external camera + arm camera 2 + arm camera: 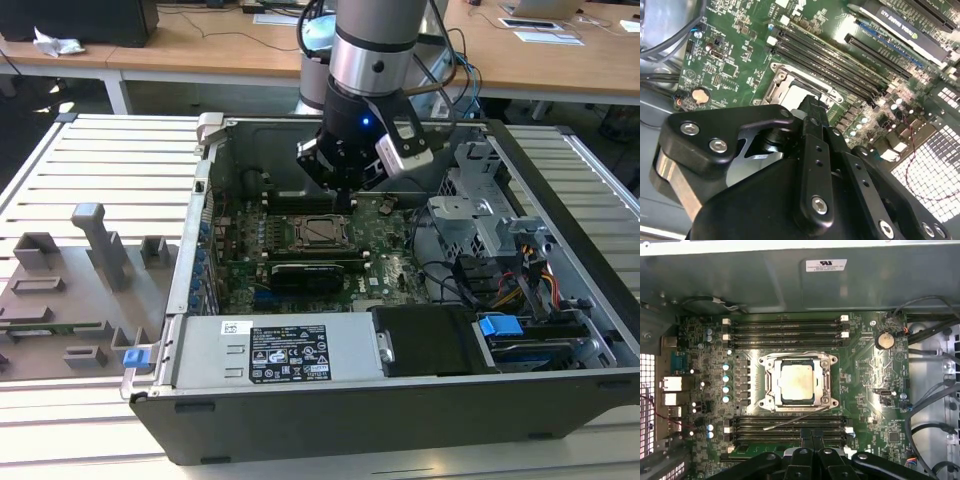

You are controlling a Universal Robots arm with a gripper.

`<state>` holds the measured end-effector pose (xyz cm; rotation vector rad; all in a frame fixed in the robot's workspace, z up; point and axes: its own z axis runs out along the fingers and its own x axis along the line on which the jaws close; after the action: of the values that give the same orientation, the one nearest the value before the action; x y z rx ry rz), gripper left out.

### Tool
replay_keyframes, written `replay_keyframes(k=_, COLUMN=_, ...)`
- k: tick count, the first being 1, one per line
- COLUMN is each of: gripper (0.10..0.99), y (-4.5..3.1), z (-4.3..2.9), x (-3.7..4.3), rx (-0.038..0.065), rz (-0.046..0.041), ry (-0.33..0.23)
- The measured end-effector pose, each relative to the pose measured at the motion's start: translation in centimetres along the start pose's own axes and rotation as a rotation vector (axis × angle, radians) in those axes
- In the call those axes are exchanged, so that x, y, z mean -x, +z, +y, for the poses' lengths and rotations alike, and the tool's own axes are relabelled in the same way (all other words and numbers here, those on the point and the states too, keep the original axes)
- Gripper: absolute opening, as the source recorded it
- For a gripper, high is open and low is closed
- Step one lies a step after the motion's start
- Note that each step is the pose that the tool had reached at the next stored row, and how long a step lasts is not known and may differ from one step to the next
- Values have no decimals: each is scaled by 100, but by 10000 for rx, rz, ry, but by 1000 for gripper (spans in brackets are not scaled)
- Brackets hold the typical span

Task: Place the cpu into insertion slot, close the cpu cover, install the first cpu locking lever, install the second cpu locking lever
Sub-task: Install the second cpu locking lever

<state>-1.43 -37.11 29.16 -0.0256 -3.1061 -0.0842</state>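
Sweeping the exterior view from its left, I see a grey fixture board (70, 290) with moulded holders lying on the slatted tabletop (120, 160), then the open computer case (400, 400) with its green motherboard (240, 265). Near the middle of that board sits the insertion slot (322, 232), and my gripper (345, 195) hangs just above the board, beside the socket's far edge. To the exterior view's right are the drive cage (480, 225) and a bundle of cables (530, 280).

In the first wrist view the cpu (797, 382) is seated in the insertion slot (826, 366), its silver top face showing through the window of the cpu cover (771, 381), which lies flat over it. A thin wire locking lever (795, 419) slants loose across the memory slots (790, 422) just beside the socket, so I judge it not latched.

The gripper's fingers (812, 437) sit pressed together with nothing between them, so I read it as closed and empty.

I judge the chip light, rigid and fragile, best held by its edges. The cover is thin stiff sheet metal; the levers are springy wire, best pushed near their free ends.

In the second wrist view the gripper (812, 107) body hides most of the socket (790, 90), and I cannot make out where the other lever lies.
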Motion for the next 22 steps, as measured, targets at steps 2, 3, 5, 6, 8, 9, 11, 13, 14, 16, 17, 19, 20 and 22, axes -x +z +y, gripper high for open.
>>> replay_keyframes(k=2, gripper=106, y=29, z=-12, x=0, rx=3, rz=2, ry=2)
replay_keyframes(k=3, gripper=106, y=48, z=-16, x=1, rx=6, rz=2, ry=1)
replay_keyframes(k=5, gripper=106, y=89, z=-20, x=3, rx=16, rz=3, ry=0)
replay_keyframes(k=6, gripper=106, y=105, z=-22, x=3, rx=18, rz=3, ry=0)
replay_keyframes(k=8, gripper=106, y=147, z=-24, x=5, rx=27, rz=4, ry=0)
replay_keyframes(k=9, gripper=106, y=161, z=-25, x=5, rx=29, rz=4, ry=0)
replay_keyframes(k=11, gripper=106, y=221, z=-29, x=8, rx=36, rz=6, ry=-1)
replay_keyframes(k=13, gripper=106, y=255, z=-31, x=9, rx=37, rz=7, ry=-1)
replay_keyframes(k=14, gripper=106, y=275, z=-32, x=10, rx=39, rz=6, ry=-1)
replay_keyframes(k=16, gripper=106, y=311, z=-34, x=11, rx=43, rz=7, ry=-1)
replay_keyframes(k=17, gripper=106, y=319, z=-34, x=11, rx=44, rz=7, ry=0)
replay_keyframes(k=19, gripper=106, y=344, z=-35, x=12, rx=50, rz=7, ry=-1)
replay_keyframes(k=20, gripper=106, y=357, z=-36, x=12, rx=54, rz=7, ry=-1)
replay_keyframes(k=22, gripper=106, y=384, z=-37, x=13, rx=66, rz=7, ry=-1)
